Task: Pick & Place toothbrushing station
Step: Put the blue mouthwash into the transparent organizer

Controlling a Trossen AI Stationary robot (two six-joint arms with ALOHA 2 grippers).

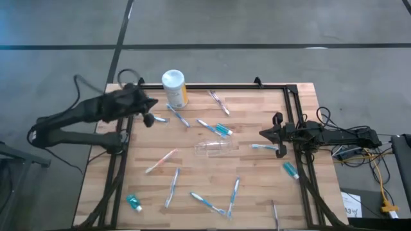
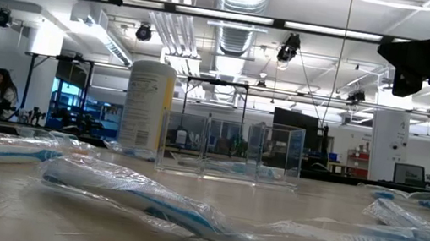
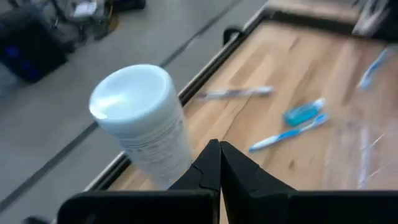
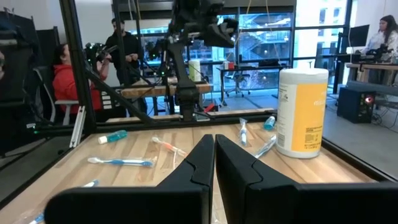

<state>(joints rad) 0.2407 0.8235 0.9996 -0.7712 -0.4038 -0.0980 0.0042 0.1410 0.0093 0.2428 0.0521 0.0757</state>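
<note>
The toothbrushing station (image 1: pixel 215 148), a clear plastic holder, rests on the wooden table near its middle; in the low view the station (image 2: pixel 232 149) stands beside the white canister. My left gripper (image 1: pixel 149 119) hovers shut above the table's far left part, just left of the canister, and touches nothing; its fingertips (image 3: pixel 219 149) meet in the left wrist view. My right gripper (image 1: pixel 264 133) waits shut at the table's right edge, level and pointing toward the left, with nothing in its fingers (image 4: pixel 214 140).
A white canister with a yellow label (image 1: pixel 174 86) stands at the far edge, left of centre. Several wrapped toothbrushes (image 1: pixel 172 186) and small blue tubes (image 1: pixel 133 203) lie scattered over the table. A dark frame (image 1: pixel 292 102) borders the table. People (image 4: pixel 62 81) are in the room beyond.
</note>
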